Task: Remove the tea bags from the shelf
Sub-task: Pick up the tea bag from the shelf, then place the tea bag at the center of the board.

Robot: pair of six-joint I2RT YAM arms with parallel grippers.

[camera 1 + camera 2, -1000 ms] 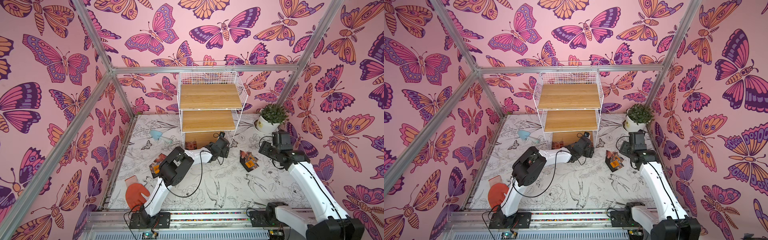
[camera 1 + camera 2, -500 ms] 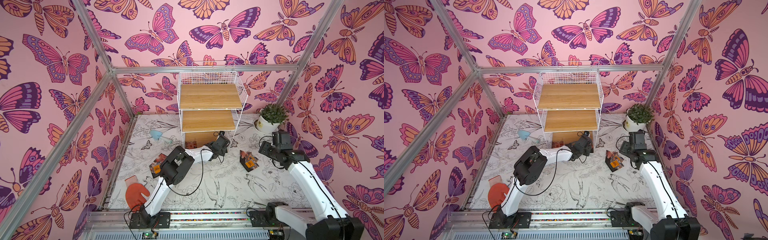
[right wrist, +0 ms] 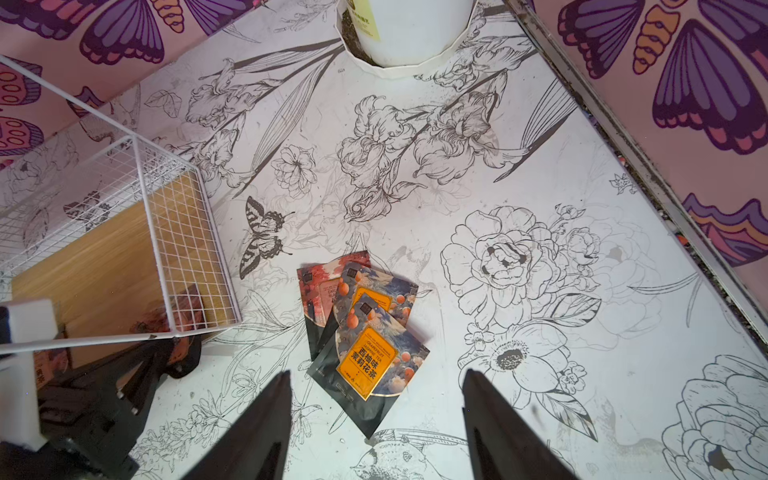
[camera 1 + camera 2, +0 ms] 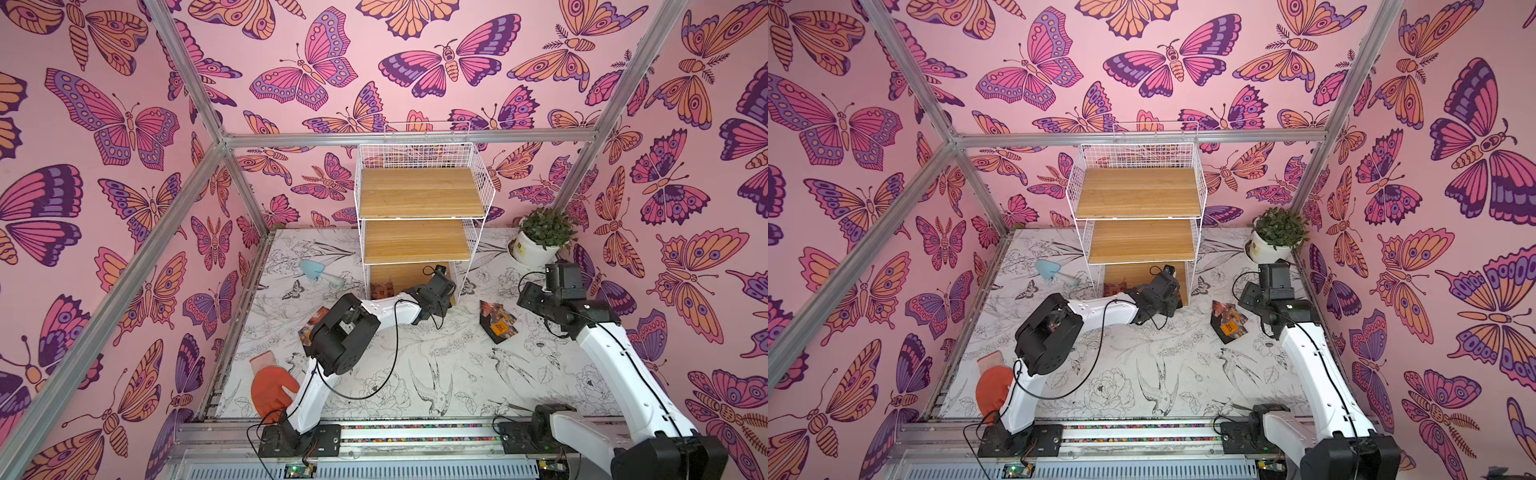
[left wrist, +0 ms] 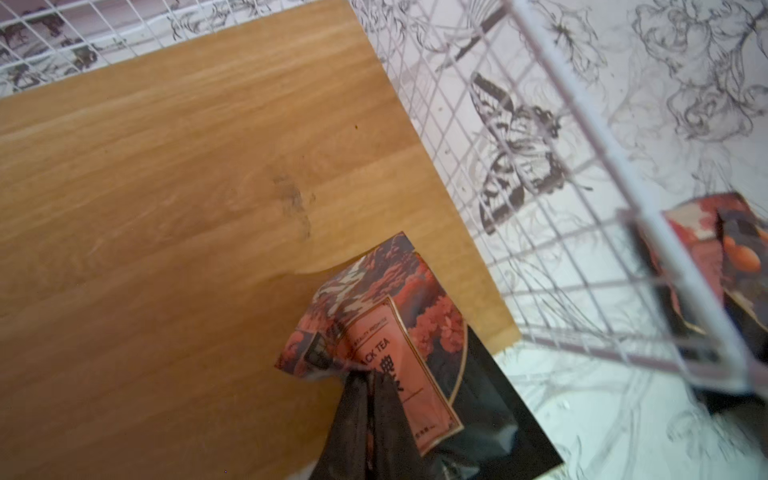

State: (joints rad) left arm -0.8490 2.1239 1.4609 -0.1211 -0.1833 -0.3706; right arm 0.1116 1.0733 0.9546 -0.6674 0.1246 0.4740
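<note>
One tea bag, pinched in left end effector, at corner of shelf.

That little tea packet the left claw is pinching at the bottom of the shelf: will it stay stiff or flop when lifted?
Probably floppy: the tea bag wrinkles where the left gripper pinches it. It looks flat and thin, so it is likely very light. Held near one edge, it may droop or swing once off the shelf.

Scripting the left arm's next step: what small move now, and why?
Probably draw the left gripper back out of the shelf: its fingers are shut on a tea bag at the edge of the bottom board, so it looks ready to come clear.
</note>
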